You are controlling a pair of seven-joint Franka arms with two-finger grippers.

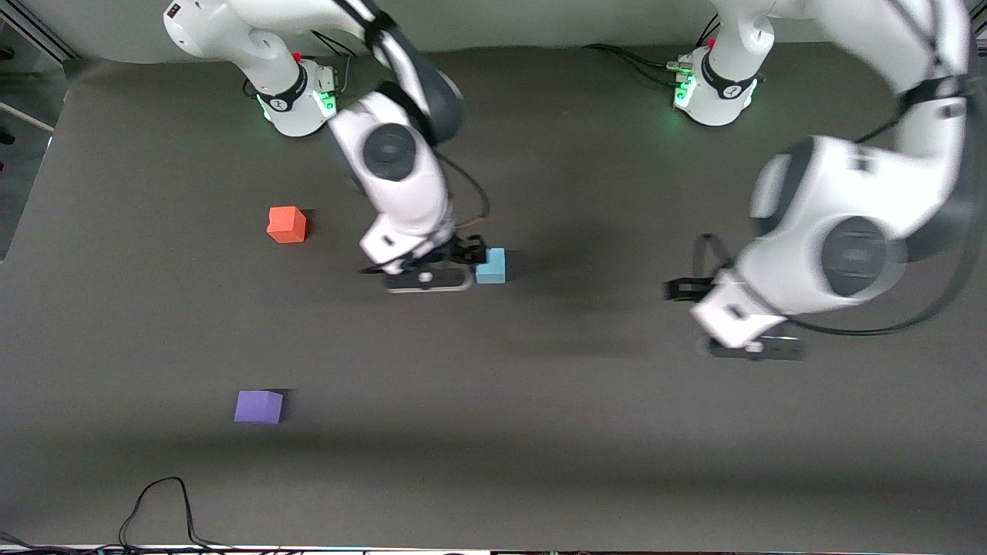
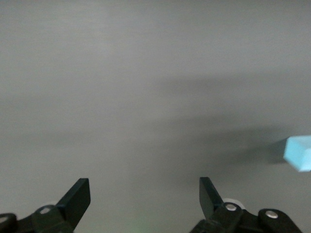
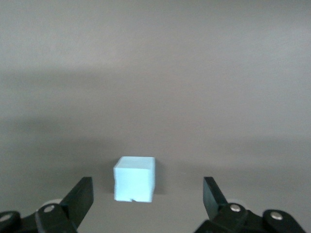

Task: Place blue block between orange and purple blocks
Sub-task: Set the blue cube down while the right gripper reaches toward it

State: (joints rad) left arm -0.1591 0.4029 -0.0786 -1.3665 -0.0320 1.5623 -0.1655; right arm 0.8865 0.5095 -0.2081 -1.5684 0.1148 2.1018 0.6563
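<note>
A dark grey table (image 1: pixel 586 385) with a matte surface fills the front view, soft shadows lying across it. A thin black cable (image 1: pixel 158 509) loops up from the table edge nearest the front camera, toward the right arm's end. More black cables (image 1: pixel 628 58) lie on the table along the edge farthest from the front camera.
</note>
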